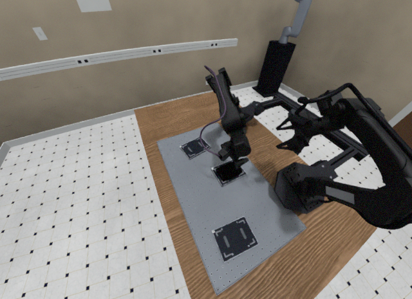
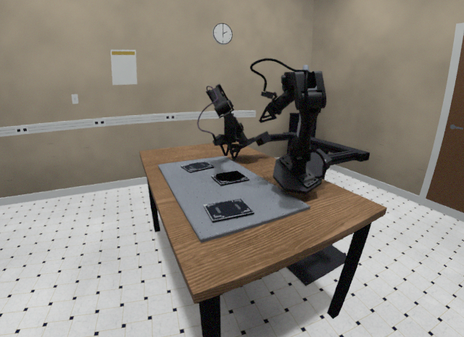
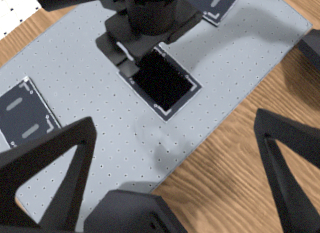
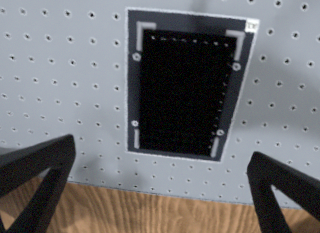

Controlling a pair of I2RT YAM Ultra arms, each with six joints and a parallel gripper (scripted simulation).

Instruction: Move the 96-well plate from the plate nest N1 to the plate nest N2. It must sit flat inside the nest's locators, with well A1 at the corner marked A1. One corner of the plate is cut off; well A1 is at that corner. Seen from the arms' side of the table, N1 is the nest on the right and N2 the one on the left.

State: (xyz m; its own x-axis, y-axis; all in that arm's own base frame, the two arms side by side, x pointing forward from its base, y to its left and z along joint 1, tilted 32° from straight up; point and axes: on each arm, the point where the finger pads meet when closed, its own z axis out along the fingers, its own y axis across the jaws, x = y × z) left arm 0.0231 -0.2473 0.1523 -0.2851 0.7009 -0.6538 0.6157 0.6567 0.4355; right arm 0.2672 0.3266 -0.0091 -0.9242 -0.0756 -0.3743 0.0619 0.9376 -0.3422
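Observation:
The black 96-well plate point(image 1: 228, 172) lies flat inside the locators of the middle nest on the grey baseplate point(image 1: 219, 202). It also shows in the exterior view point(image 2: 229, 175), the left wrist view point(image 3: 164, 83) and the right wrist view point(image 4: 182, 93). A small A1 label point(image 4: 251, 26) marks one corner of that nest. My right gripper point(image 1: 239, 162) hangs a little above the plate, open and empty; both fingers stand clear of it. My left gripper point(image 1: 289, 136) point(image 3: 172, 121) is open and empty, high above the table's near side.
Two empty nests lie on the baseplate, one at the far end point(image 1: 194, 147) and one at the near end point(image 1: 235, 238). The left arm's bulky base point(image 1: 309, 190) stands on the wood beside the baseplate.

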